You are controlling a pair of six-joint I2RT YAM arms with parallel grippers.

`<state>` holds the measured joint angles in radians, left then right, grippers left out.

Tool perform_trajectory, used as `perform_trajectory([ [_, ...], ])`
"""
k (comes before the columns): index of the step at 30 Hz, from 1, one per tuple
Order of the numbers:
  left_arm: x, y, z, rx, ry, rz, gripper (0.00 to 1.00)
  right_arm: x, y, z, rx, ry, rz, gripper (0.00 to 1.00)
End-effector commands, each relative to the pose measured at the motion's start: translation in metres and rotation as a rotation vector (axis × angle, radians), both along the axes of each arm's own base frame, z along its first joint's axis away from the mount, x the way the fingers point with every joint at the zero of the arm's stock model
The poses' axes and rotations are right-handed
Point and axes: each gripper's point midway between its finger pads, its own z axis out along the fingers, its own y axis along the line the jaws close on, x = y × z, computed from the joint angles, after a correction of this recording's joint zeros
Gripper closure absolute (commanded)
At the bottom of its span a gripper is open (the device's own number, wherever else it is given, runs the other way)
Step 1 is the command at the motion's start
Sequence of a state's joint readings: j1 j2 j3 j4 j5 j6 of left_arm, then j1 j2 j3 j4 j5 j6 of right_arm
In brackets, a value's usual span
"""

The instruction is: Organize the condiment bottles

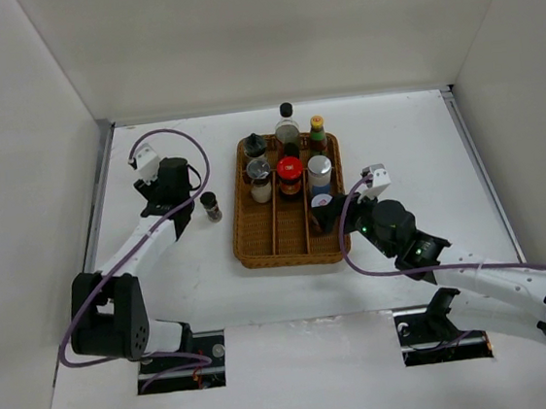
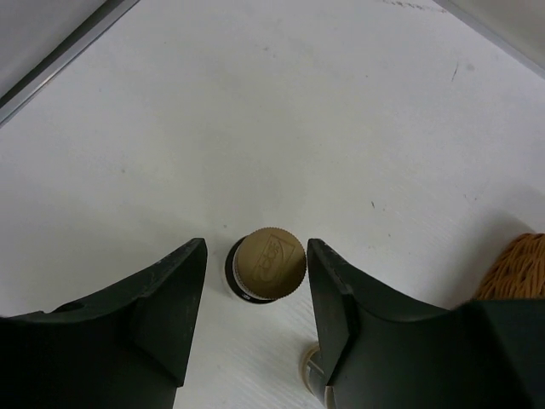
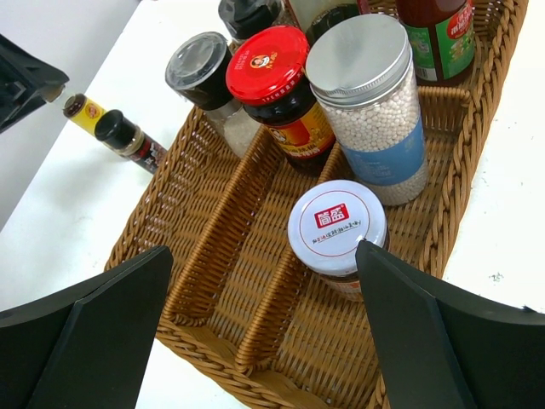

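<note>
The brown wicker basket (image 1: 257,235) holds several condiment bottles: a tall clear bottle with a black cap (image 1: 287,125), a red-capped jar (image 3: 271,68), a silver-capped jar of white beads (image 3: 366,94), and a white-lidded jar (image 3: 337,226). My right gripper (image 3: 264,256) is open wide above the basket's near end, its right finger (image 3: 409,324) beside the white-lidded jar. My left gripper (image 2: 255,256) is open over the table. A small gold-capped bottle (image 2: 269,264) stands between its fingers, untouched. A small black-capped bottle (image 1: 211,206) stands on the table left of the basket.
The basket (image 3: 213,247) has three lengthwise compartments; the near parts of the left and middle ones are bare wicker. White walls enclose the table on three sides. A pale round object (image 2: 312,366) shows partly behind my left gripper's right finger.
</note>
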<state>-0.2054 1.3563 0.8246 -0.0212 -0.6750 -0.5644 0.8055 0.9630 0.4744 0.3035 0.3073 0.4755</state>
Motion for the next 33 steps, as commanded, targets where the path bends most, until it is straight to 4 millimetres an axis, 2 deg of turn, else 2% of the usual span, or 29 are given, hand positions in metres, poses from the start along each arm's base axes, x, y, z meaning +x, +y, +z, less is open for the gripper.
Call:
perform_trajectory([
  [1,0.01,0.0,0.007,-0.014,-0.048,-0.008,0.53,0.004,0.003,0.021,0.057,-0.053,-0.008,0.04],
  [6,0.014,-0.003,0.007,-0.028,-0.049,-0.025,0.7,0.004,0.002,0.021,0.058,-0.054,-0.01,0.04],
  [10,0.009,-0.004,0.027,-0.033,-0.102,-0.02,0.79,0.004,0.002,0.021,0.057,-0.056,-0.011,0.04],
  [12,0.003,-0.009,0.046,-0.032,-0.143,-0.028,0.8,0.004,0.003,0.02,0.055,-0.052,-0.01,0.04],
  [17,-0.022,-0.019,0.116,0.003,-0.276,-0.049,0.8,0.004,0.004,0.021,0.058,-0.054,-0.008,0.04],
  [19,-0.029,-0.029,0.143,0.018,-0.314,-0.087,0.8,0.004,0.004,0.021,0.058,-0.052,-0.007,0.04],
  [21,-0.037,-0.045,0.163,0.015,-0.342,-0.14,0.8,0.003,0.003,0.022,0.061,-0.055,-0.009,0.04],
  [23,-0.044,-0.067,0.174,0.001,-0.355,-0.197,0.8,0.003,0.002,0.023,0.065,-0.059,-0.01,0.04],
  [25,-0.052,-0.095,0.176,-0.01,-0.346,-0.276,0.8,0.003,0.0,0.023,0.068,-0.06,-0.015,0.05],
  [30,-0.084,-0.17,0.169,-0.038,-0.302,-0.473,0.8,0.004,-0.011,0.028,0.085,-0.077,-0.049,0.05],
  [33,-0.099,-0.204,0.178,-0.085,-0.331,-0.569,0.8,0.008,-0.021,0.027,0.096,-0.072,-0.098,0.05],
])
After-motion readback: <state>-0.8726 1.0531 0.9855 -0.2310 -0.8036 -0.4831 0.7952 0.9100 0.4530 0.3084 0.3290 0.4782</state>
